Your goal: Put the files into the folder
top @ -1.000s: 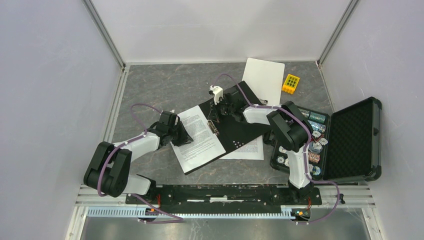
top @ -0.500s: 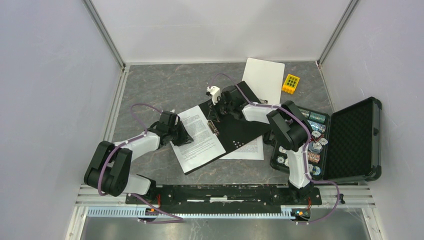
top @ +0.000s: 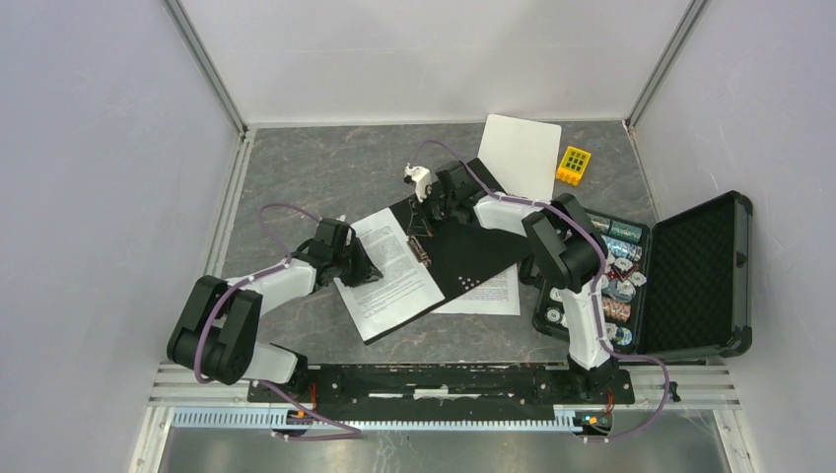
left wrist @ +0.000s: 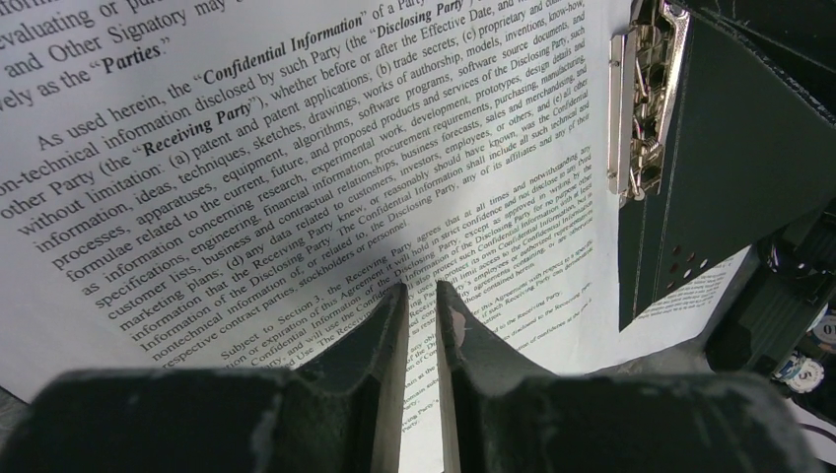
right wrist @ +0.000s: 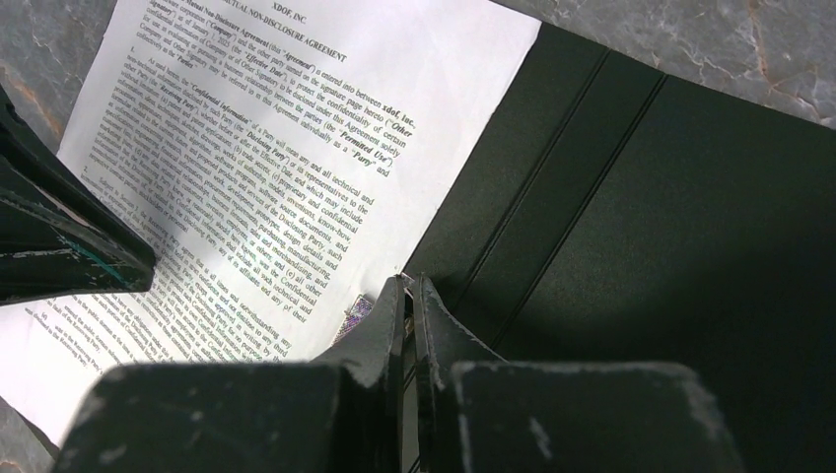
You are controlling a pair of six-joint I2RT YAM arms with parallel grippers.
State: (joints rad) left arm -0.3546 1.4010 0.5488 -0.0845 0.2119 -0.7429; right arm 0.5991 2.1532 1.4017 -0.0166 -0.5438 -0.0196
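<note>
Black-lined folder point(top: 463, 264), top view: laid open mid-view; one sheet point(top: 394, 266) is seated on its 9 o'clock half, and a second sheet point(top: 496, 293) is pinned beneath at 5 o'clock. Grey table point(top: 325, 177) at 11 o'clock is judged roomiest.
Left wrist view: left gripper point(left wrist: 422, 288), almost closed, is pressed on the paper; flat, slow sliding toward the metal clip point(left wrist: 639, 108) is advised.
Right wrist view: right gripper point(right wrist: 406, 284), almost closed beside the clip; whether anything is held cannot be told.

From where I stand I count two robot arms, the left arm point(top: 261, 291) and the right arm point(top: 567, 256). There are two printed sheets, the upper sheet point(top: 394, 271) and the lower sheet point(top: 493, 294). There is one folder point(top: 473, 251), one white clipboard point(top: 521, 153), one yellow block point(top: 574, 165) and one black case point(top: 695, 276). The round tokens point(top: 621, 286) in the case are many, and too small and crowded for me to count.
</note>
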